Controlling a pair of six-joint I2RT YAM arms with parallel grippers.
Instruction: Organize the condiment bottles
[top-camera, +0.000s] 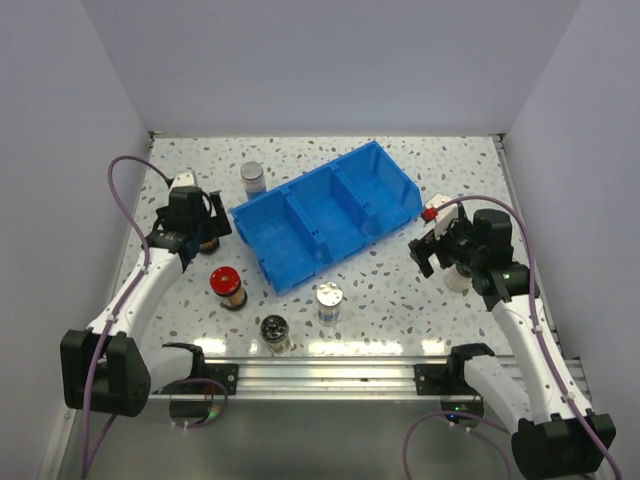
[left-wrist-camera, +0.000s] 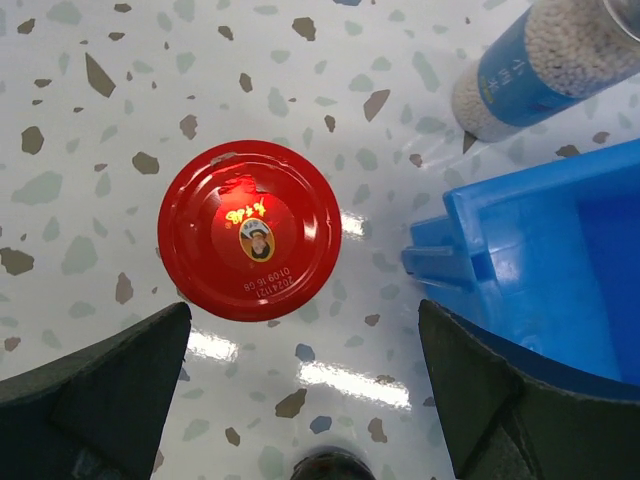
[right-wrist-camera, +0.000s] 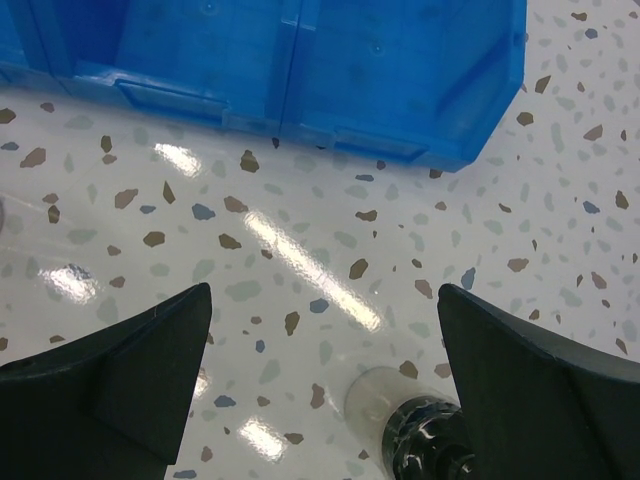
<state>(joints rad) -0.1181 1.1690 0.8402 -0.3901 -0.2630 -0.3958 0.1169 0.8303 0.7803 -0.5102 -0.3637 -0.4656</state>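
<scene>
Red-capped jar stands upright on the counter, long axis vertical, its glossy cap with a small printed logo facing the left wrist camera; it sits centre-left of that frame, near the blue bin corner, and the left end effector is spread wide over it with nothing gripped. In the top view a silver-capped jar is upper left of the bin, while a second red-capped jar, a black-capped jar and a second silver-capped jar are lower centre, all upright. Right end effector is wide and holds nothing, right of the bin.
</scene>
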